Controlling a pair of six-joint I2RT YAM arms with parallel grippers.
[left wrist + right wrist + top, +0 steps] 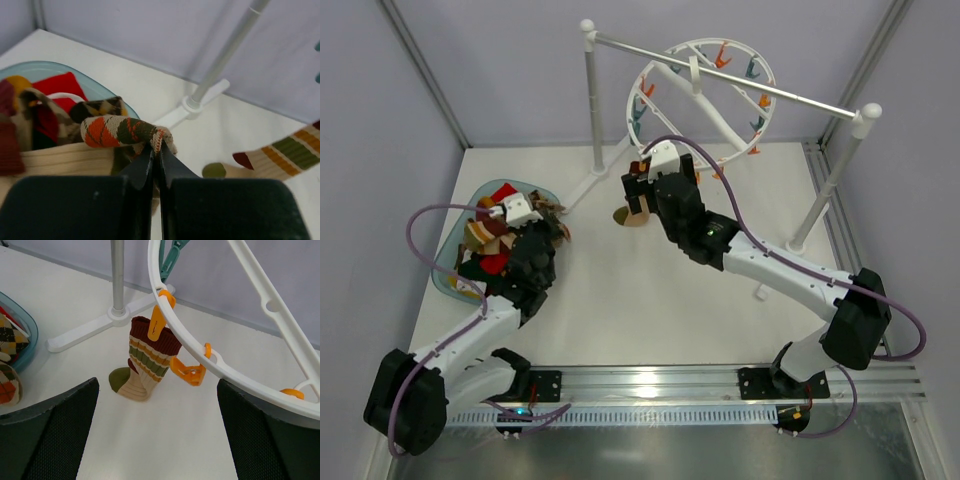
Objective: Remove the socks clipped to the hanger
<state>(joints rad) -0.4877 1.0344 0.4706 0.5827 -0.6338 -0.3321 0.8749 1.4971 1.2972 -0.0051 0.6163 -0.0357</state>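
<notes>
Your left gripper (157,149) pinches an argyle sock (117,132) over the left tray (107,90). The right gripper (156,390) is wide open, facing the striped sock (147,357) clipped on the hanger (240,375).

Left arm (470,335) and right arm (785,268): white links, black joint housings. A purple cable (416,228) loops behind the left hand (156,150) and the right hand (156,385); fingers (50,435) matte black.

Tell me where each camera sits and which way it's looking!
Top: above and behind, looking down on the table, hanger and both arms.
Left wrist: rides that wrist, facing the tray; left gripper shut on an argyle sock.
Right wrist: rides that wrist, facing the striped sock clipped to the hanger; open right gripper frames it.
Shared: both wrist views show the striped sock.
</notes>
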